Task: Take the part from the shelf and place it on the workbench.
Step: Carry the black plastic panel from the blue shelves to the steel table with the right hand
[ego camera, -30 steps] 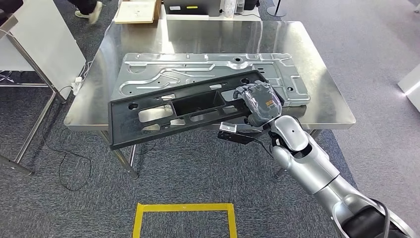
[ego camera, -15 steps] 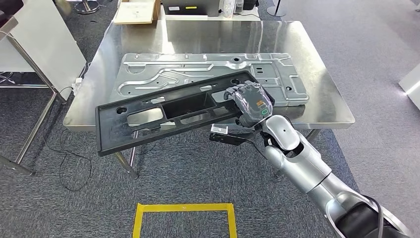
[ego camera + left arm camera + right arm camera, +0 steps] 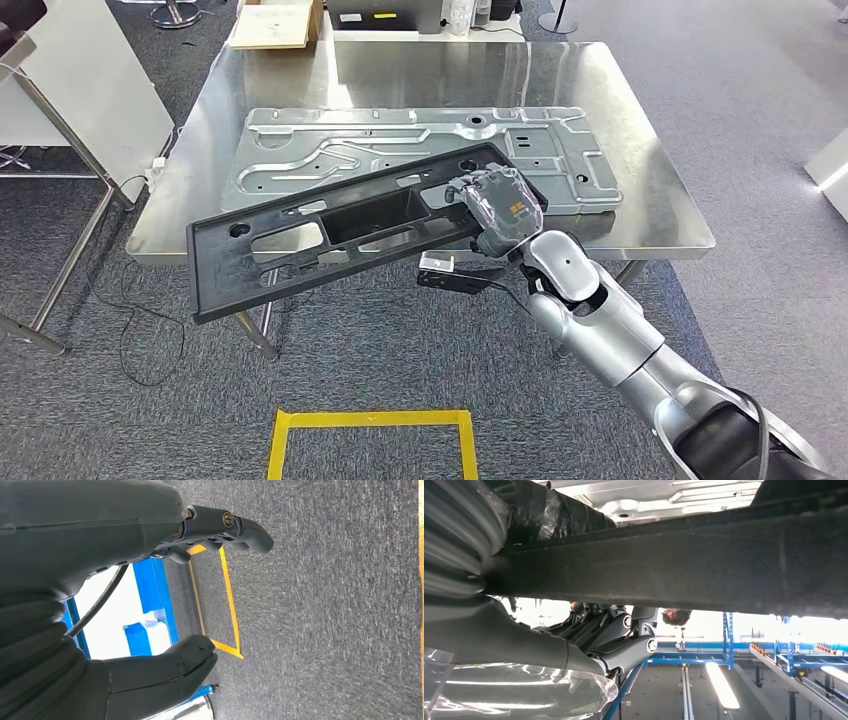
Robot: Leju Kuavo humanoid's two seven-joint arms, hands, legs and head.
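Your right robot hand (image 3: pixel 497 207) clamped on the black part (image 3: pixel 340 228), now shifted left, overhanging the tabletop (image 3: pixel 660 205), left robot hand (image 3: pixel 125 605) fingers apart, empty, fingers on the part hidden.

No text, label, brand or number can be read anywhere. The robot's right hand (image 3: pixel 497 205) carries a small orange patch on its back, too blurred to make out. The papers on the tan cardboard box (image 3: pixel 276 21) are likewise illegible.
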